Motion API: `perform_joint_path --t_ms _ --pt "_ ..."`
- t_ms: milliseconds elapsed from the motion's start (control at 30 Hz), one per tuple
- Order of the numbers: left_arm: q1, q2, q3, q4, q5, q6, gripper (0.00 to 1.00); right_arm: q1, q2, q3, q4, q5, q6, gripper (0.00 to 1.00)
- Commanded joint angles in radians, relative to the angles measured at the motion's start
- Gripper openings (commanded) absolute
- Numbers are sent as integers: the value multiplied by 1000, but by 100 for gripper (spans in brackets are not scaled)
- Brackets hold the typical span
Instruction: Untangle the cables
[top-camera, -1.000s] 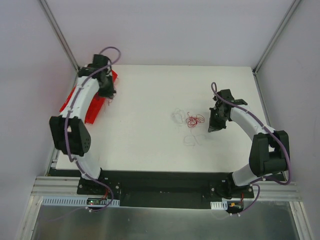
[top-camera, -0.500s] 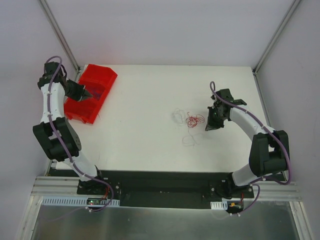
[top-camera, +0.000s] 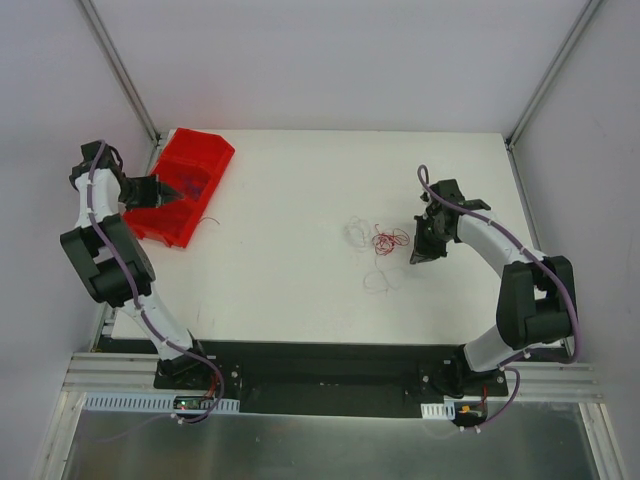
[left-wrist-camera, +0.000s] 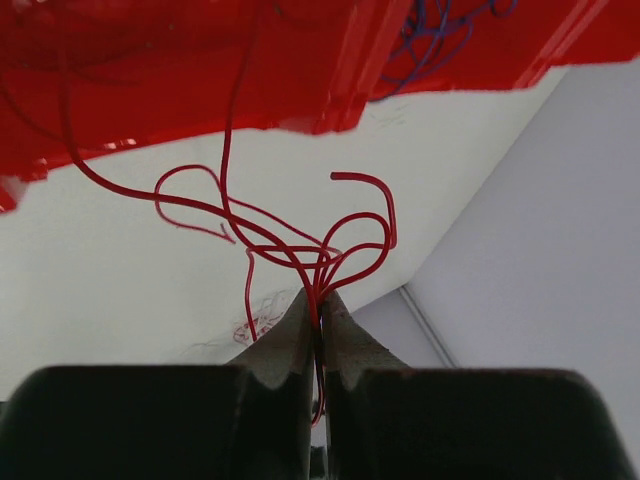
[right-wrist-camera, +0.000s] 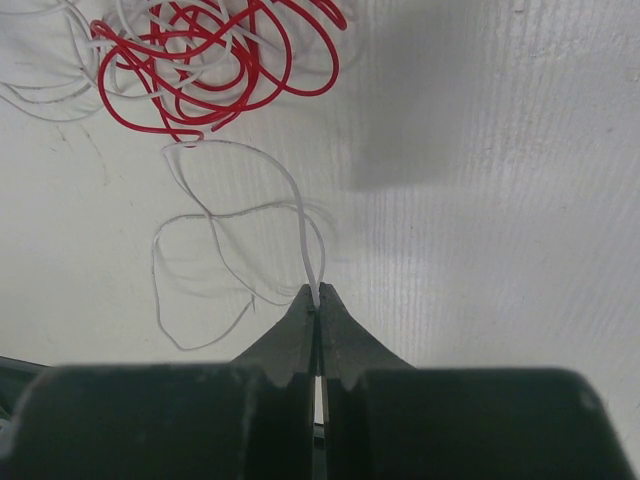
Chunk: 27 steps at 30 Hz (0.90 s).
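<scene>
Top external: bin (top-camera: 205, 145) L of cables (top-camera: 385, 240)

The left arm (top-camera: 100, 250) is folded outward, left gripper (left-wrist-camera: 318, 300) clamped shut; the right arm (top-camera: 495, 240) is bent inward, right gripper (right-wrist-camera: 318, 292) clamped shut.

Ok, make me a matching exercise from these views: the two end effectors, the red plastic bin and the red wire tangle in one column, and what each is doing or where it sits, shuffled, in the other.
Column one
1. left end effector
2. right end effector
3. red plastic bin
4. loose tangle of thin red wire

Column two
A. lies near the middle of the white table
B. shut on a thin white wire
C. sits at the table's far left corner
D. shut on looping red wires

Pairs: 1-D, 2-B, 3-C, 4-A
</scene>
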Motion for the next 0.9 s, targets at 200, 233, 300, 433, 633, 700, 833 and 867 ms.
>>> perform_joint_path --t_ms 200,233,300,433,633,700,833,867 --pt "101 92 146 14 -98 35 0 3 2 43 -33 20 11 0" --pt "103 90 153 30 -126 54 0 4 4 47 -39 22 11 0" --pt "104 87 151 73 -172 95 0 4 1 55 -51 25 6 0" --pt "112 119 134 123 -172 147 0 6 -8 58 -70 34 6 1" --pt "112 97 61 184 -215 232 0 4 -24 63 -93 51 3 1" --pt "110 90 33 195 -215 258 0 6 -28 63 -93 51 6 0" --pt "110 45 -51 208 -246 314 0 7 -24 72 -97 51 5 1" --pt "110 34 -68 216 -255 340 0 9 -24 75 -96 49 5 0"
